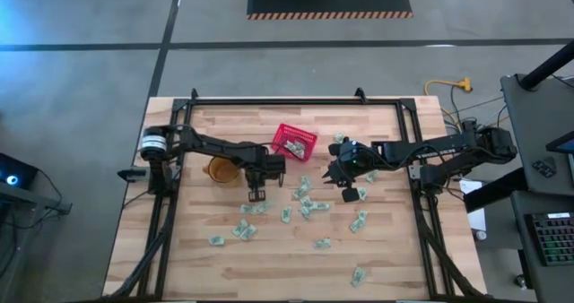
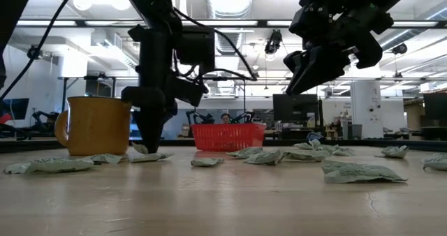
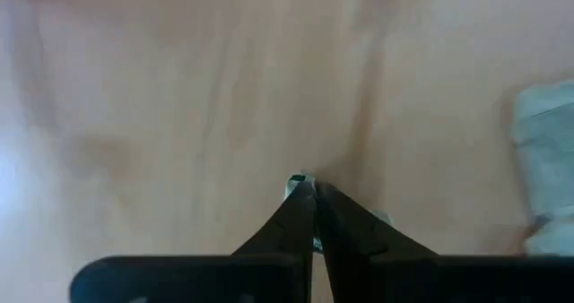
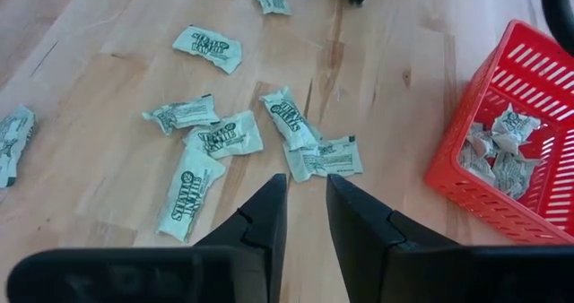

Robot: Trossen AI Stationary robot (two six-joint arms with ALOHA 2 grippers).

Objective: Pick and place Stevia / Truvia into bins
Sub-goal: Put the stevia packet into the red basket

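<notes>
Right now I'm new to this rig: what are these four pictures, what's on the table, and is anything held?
It is a robot with two dark arms at a wooden table. One picture looks straight down, one looks level across the tabletop, and one comes from each wrist, past that arm's own fingers. Small green and white sachets lie scattered, a few already in the red basket. A yellow-brown mug stands beside the left arm. The left hand is down at the wood, shut, apparently pinching the edge of one sachet. The right hand hangs above the table near the basket, fingers apart, holding nothing.
</notes>
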